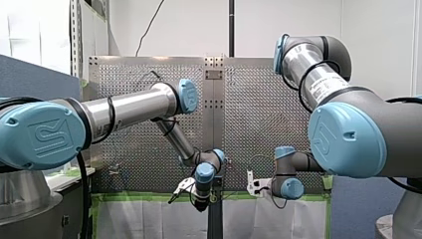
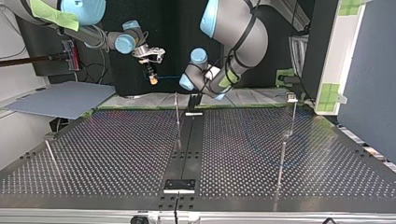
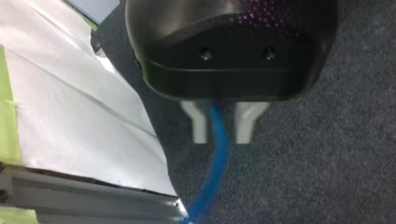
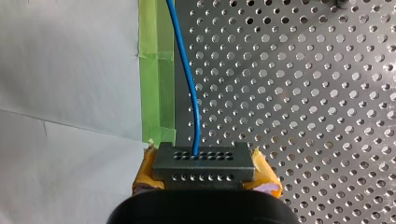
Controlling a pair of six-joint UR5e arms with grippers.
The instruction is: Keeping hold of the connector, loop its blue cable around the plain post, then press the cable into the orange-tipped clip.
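In the right wrist view my right gripper (image 4: 205, 173) is shut with its yellow pads on a dark grey connector (image 4: 204, 163). The blue cable (image 4: 187, 74) leaves the connector and runs ahead over the perforated table's edge. In the left wrist view my left gripper (image 3: 223, 140) hangs over carpet with its metal fingers (image 3: 201, 126) apart. The blue cable (image 3: 217, 158) passes down between them. In the top view both grippers sit beyond the table's far edge, the right gripper (image 2: 152, 78) to the left of the left gripper (image 2: 194, 101). I cannot make out the orange-tipped clip.
Several thin upright posts stand on the perforated table (image 2: 116, 154): one (image 2: 177, 112) near the far middle, two (image 2: 282, 161) at the top view's right, one (image 2: 50, 154) at its left. Green tape (image 4: 161, 74) and white paper (image 4: 70, 70) line the table's edge.
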